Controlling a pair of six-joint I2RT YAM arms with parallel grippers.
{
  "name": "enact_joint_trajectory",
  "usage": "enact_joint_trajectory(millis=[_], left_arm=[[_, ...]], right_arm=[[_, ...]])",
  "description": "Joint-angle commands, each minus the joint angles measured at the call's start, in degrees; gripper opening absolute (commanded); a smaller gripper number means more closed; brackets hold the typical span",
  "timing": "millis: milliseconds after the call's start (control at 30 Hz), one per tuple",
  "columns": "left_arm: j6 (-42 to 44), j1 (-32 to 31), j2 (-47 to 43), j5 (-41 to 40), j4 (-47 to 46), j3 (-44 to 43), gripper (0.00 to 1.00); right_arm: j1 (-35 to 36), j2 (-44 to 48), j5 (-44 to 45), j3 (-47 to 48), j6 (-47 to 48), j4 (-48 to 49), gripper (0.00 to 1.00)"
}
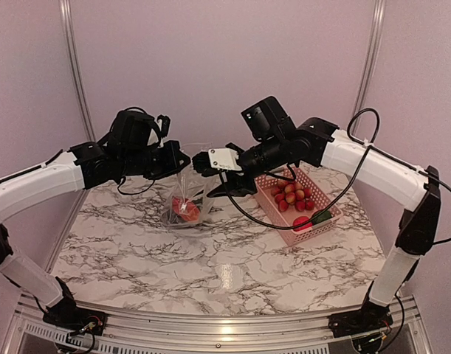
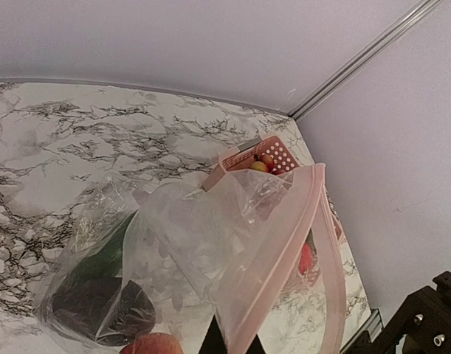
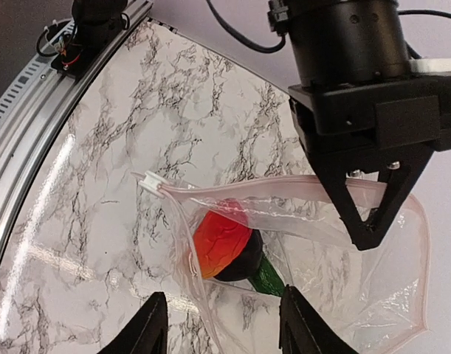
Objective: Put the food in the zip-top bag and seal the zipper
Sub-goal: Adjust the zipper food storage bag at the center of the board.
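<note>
While in left gripper point(image 2: 229, 341), zip-top bag point(image 2: 188, 243) before right gripper point(image 3: 225, 306)

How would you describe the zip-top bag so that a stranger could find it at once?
Find the marble table, near its middle. There the left end effector holds up a clear bag by its pink zip strip. Unlike the pink basket to the right, it is transparent, with an orange-red piece and eggplant inside.
</note>
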State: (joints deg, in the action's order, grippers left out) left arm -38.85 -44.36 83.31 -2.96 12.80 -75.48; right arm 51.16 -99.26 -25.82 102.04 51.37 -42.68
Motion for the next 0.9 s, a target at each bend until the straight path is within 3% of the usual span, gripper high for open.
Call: enact_joint_trajectory(millis=[0,133,233,300,367,467,633,867], left_arm=[[2.8,0.3,0.8,0.5,3.4,-2.3,0.0],[4.0,0.3,1.0,-0.4,4.4,-2.6,0.0],[4.8,0.4,1.7,-0.8,5.3,-3.3,0.0],[5.4,0.6,2.3,-1.3,5.8,-3.8,0.0],[6.5,1.2,3.0,-2.6,6.8,-4.7,0.0],[9.2,2.6,3.2,-8.0,11.0,-8.5,0.0],[17.0,3.7,3.3,-18.1,18.8,-18.3,0.0],[20.6,3.8,6.9,-15.6,23.5,-22.6,0.0]], right_arm=[[2.2,-3.3,11.5,4.2,9.4,-5.9,0.46],[3.0,-6.1,16.3,7.5,10.7,-7.9,0.35],[3.0,-8.6,17.4,12.8,10.5,-10.9,0.14],[2.9,-9.0,17.0,17.8,10.3,-12.3,0.06],[3.0,-7.6,14.5,21.4,10.4,-11.9,0.05],[3.1,-5.1,11.0,19.6,11.9,-10.7,0.04],[3.3,-7.8,13.5,17.4,13.0,-15.6,0.01],[3.3,-5.2,10.6,17.5,9.7,-11.5,0.01]])
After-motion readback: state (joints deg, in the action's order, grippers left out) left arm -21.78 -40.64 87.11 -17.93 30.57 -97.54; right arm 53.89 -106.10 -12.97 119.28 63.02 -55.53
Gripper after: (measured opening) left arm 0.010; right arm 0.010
